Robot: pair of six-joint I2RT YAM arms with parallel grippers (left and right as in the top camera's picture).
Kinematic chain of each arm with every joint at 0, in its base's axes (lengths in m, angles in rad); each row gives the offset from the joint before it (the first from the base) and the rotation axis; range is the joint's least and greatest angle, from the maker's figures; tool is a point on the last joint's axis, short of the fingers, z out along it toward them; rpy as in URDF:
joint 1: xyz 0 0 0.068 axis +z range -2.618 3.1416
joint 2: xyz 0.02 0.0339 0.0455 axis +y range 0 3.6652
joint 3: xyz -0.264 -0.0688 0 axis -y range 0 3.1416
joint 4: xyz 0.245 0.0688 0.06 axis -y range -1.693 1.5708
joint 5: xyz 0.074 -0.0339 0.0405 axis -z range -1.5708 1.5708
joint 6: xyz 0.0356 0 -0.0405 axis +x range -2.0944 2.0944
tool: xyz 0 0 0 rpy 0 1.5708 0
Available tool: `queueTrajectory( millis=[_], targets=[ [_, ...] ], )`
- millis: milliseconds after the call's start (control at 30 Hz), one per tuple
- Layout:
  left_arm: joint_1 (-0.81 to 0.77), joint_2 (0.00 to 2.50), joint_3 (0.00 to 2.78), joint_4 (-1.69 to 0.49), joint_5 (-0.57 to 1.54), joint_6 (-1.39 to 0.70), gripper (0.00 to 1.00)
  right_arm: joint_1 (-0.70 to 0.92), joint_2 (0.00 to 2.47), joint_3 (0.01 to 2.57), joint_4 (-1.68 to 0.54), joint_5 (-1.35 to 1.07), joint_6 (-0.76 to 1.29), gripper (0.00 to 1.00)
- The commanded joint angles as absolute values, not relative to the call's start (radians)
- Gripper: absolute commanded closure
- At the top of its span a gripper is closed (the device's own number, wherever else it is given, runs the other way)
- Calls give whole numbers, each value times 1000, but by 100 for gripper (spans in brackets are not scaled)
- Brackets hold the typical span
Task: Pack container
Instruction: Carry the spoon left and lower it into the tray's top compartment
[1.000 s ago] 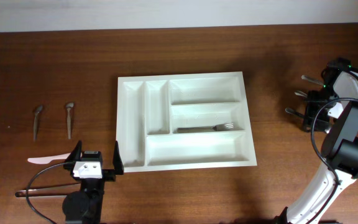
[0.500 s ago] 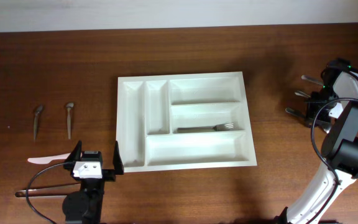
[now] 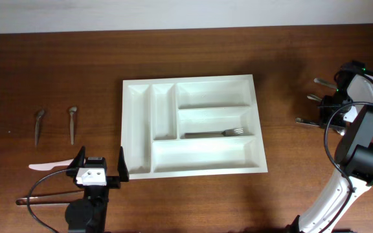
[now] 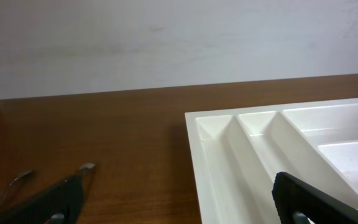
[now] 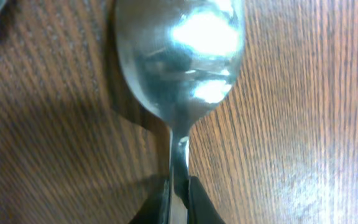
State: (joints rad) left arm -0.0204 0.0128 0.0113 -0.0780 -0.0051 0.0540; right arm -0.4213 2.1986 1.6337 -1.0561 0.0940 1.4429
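Wooden table [image 3: 57, 65], carrying at its centre the container, a white five-compartment cutlery tray [image 3: 206, 154], empty but for one metal fork [image 3: 215, 134] lying lengthwise in the middle horizontal compartment. Right gripper [image 5: 178, 194], far right and well apart from the tray, clenched on the neck of a metal spoon [image 5: 179, 56] lying flat on the wood, apparently to lift it for packing. Left gripper [image 3: 100, 163], by the tray's near-left corner, spread wide and empty, seemingly parked. Loose stock, probably awaiting packing: further metal cutlery [image 3: 321, 83] beside the held spoon, small metal spoons [image 3: 72, 123] and a white plastic utensil [image 3: 49, 166] at the left.
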Motion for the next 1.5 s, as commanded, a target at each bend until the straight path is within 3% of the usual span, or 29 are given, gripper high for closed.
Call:
queueTrajectory(
  millis=[0, 333, 600, 1033, 1467],
  targets=[
    [-23, 6, 9, -83, -7, 70, 1, -426, 2217, 1668, -1063, 114, 1374, 96],
    [-23, 6, 9, -83, -8, 70, 1, -384, 2213, 1902, -1211, 102, 1361, 96],
    [-23, 6, 9, -83, -8, 70, 1, -234, 2212, 2049, -1246, -6, 1362, 96],
    [-23, 6, 9, -83, -7, 70, 1, 87, 2212, 2059, -1192, -19, 1459, 95],
    [-23, 6, 9, -83, -8, 70, 1, 233, 2213, 2059, -1189, -19, 1518, 93]
  ],
)
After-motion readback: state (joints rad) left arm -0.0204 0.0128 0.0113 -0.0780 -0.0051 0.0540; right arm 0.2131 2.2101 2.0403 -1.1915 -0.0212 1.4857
